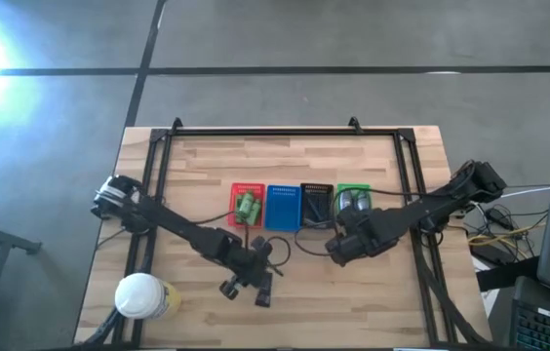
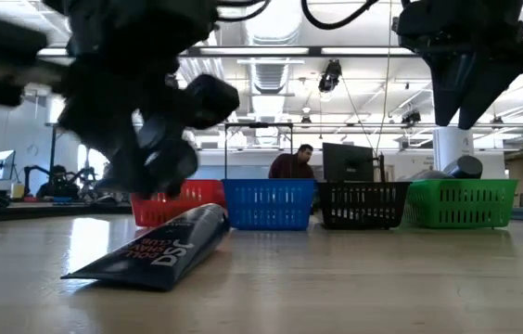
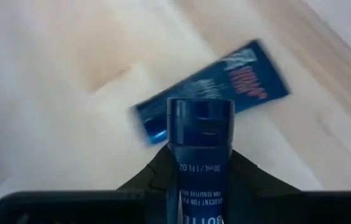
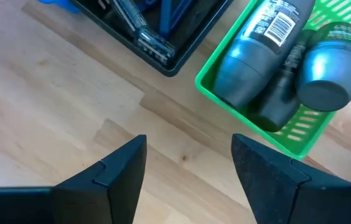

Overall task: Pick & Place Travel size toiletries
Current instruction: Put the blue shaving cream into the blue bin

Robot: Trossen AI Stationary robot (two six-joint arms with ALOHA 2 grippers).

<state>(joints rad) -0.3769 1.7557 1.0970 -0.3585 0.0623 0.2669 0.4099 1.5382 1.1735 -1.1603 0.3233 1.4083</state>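
My left gripper (image 1: 253,269) is shut on a small dark blue bottle (image 3: 200,146), above the table's near middle; it is blurred in the low view (image 2: 150,139). A second dark blue tube (image 3: 225,84) lies flat on the table below it and also shows in the low view (image 2: 155,249). My right gripper (image 4: 188,165) is open and empty, above bare wood next to the green basket (image 4: 250,118), which holds grey-silver oblong pieces (image 4: 256,50). The red basket (image 1: 247,207) holds green bottles and the black basket (image 1: 317,205) holds razors. My left gripper holds the dark blue bottle by its lower body (image 3: 199,199). The bottle lies along the fingers and its capped end (image 3: 200,118) sticks out past them. The bottle itself hides only the gap between the fingers. It is lifted clear of the table, above the lying tube.
Four baskets stand in a row at the table's middle: red, blue (image 1: 283,207), black and green (image 1: 354,200). A large yellow container with a white lid (image 1: 141,295) stands at the near left. A person (image 2: 291,165) sits in the room beyond the table.
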